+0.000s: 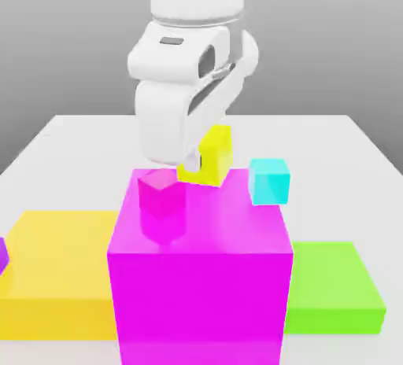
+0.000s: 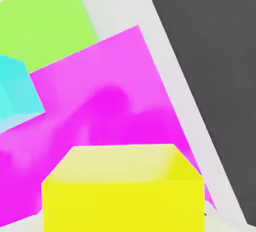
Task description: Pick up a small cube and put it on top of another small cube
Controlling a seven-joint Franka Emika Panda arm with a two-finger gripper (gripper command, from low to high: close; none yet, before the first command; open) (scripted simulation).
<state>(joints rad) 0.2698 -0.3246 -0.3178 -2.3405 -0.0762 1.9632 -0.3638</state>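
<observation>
My gripper (image 1: 197, 159) is shut on the small yellow cube (image 1: 209, 156), which hangs tilted above the top of the large magenta cube (image 1: 201, 277). In the hand view the yellow cube (image 2: 122, 191) sits close to the camera, above the large magenta cube's top (image 2: 140, 66). A small magenta cube (image 1: 161, 193) rests on that top, near its far corner on the exterior view's left, a little below and left of the yellow one. A small cyan cube (image 1: 269, 180) stands to the exterior view's right of the held cube, and appears as the cyan cube (image 2: 12, 91) in the hand view.
A flat yellow slab (image 1: 55, 269) lies on the white table (image 1: 330, 139) at the exterior view's left of the large magenta cube. A flat green slab (image 1: 334, 285) lies at its right, also seen as the green slab (image 2: 45, 21). A purple corner (image 1: 2, 257) pokes in at the left edge.
</observation>
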